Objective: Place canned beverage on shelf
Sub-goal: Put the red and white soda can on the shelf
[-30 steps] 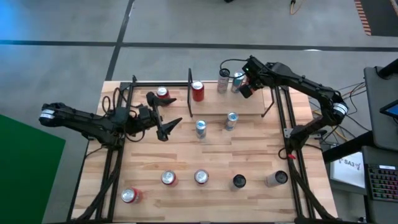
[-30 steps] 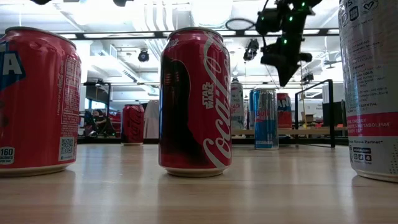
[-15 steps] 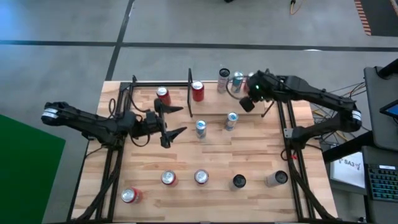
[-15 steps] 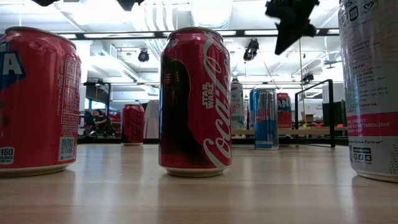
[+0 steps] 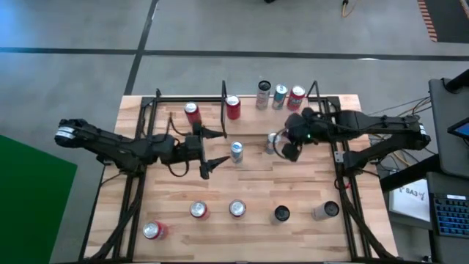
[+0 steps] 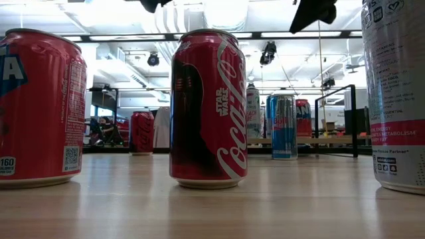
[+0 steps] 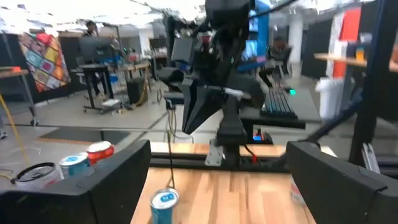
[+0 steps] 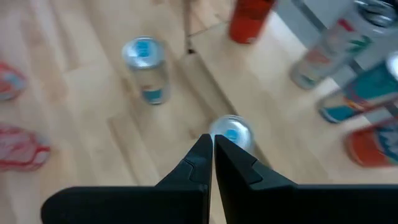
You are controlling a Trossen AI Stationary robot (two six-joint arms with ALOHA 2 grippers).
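The shelf [image 5: 253,123] stands at the table's far edge. On it stand a red can [image 5: 233,107], a silver can [image 5: 263,94], a teal can [image 5: 279,96] and a red can [image 5: 296,97]. Two blue-and-silver cans [image 5: 236,151] [image 5: 272,139] stand on the table just before it. My right gripper [image 5: 288,152] is shut and hangs above the right one [image 8: 231,132]; in the low view it [image 6: 312,12] is high above the table. My left gripper [image 5: 218,147] is open, level, just left of the other can [image 7: 163,205].
A red can [image 5: 191,111] stands at the far left inside a black frame [image 5: 157,99]. Several cans line the near part: two red, a black [image 5: 281,213], a silver [image 5: 325,210], and a red one [image 5: 152,230] at the near left corner.
My right gripper has left the shelf's far right end and gone toward the near edge and left, and is now over the right blue-and-silver can. A red can now shows on the shelf where the gripper was. My left gripper, still open, has gone toward the table's right.
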